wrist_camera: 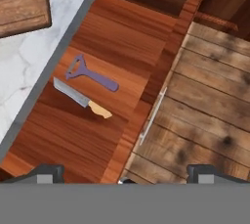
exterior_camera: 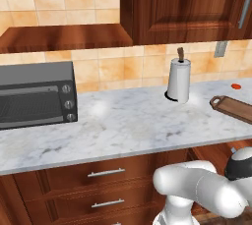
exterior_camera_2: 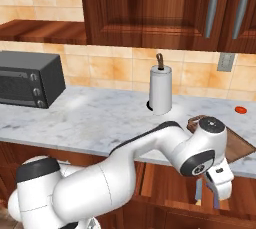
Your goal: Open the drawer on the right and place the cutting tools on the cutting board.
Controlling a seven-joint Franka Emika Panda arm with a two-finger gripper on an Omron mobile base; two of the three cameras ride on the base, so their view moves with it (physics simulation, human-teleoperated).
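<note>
The drawer (wrist_camera: 93, 135) stands pulled out below the counter edge, its reddish wooden bottom in the hand view. Two cutting tools lie in it side by side: a purple-blue peeler (wrist_camera: 91, 74) and a small knife (wrist_camera: 80, 99) with a grey blade and a tan handle. My gripper (wrist_camera: 126, 174) hangs open above the drawer front, nothing between its fingertips, the tools ahead and to the left of it. In the right base view the gripper (exterior_camera_2: 211, 197) points down over the open drawer (exterior_camera_2: 165, 185). The dark cutting board (exterior_camera: 235, 107) (exterior_camera_2: 239, 144) (wrist_camera: 19, 3) lies on the counter just above the drawer.
A white paper-towel roll (exterior_camera: 178, 80) (exterior_camera_2: 161, 93) stands on the marble counter (exterior_camera: 123, 126) left of the board. A dark toaster oven (exterior_camera: 37, 94) (exterior_camera_2: 27, 79) sits far left. A small red thing (exterior_camera_2: 240, 109) lies by the wall. The drawer's metal handle (wrist_camera: 152, 115) faces the plank floor (wrist_camera: 210, 105).
</note>
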